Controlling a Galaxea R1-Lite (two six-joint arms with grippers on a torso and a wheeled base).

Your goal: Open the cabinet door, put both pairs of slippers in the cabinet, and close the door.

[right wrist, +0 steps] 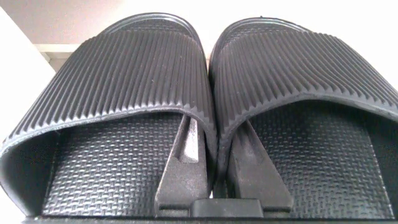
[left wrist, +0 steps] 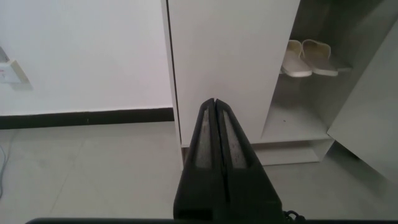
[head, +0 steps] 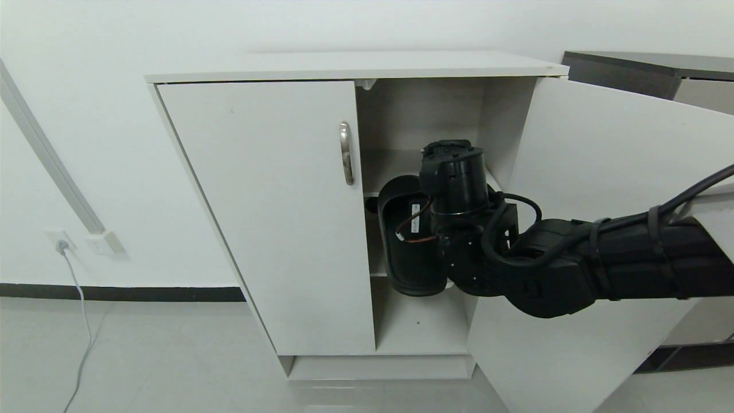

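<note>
The white cabinet [head: 355,64] has its right door [head: 602,189] swung open and its left door [head: 269,218] closed. A pair of black ribbed slippers [right wrist: 205,93] is held side by side, my right gripper [right wrist: 217,171] shut on their two inner walls. In the head view a black slipper [head: 410,252] hangs at the middle shelf's front edge, partly behind my right arm. A pair of white slippers [left wrist: 309,57] lies on that shelf. My left gripper [left wrist: 214,109] is shut and holds nothing, low over the floor in front of the closed door.
The closed door carries a metal handle [head: 346,153]. The bottom compartment [head: 418,327] holds nothing. A wall socket with a cable [head: 60,245] is at the far left, and a grey cabinet [head: 648,66] stands behind the open door. Pale tiles [head: 172,355] cover the floor.
</note>
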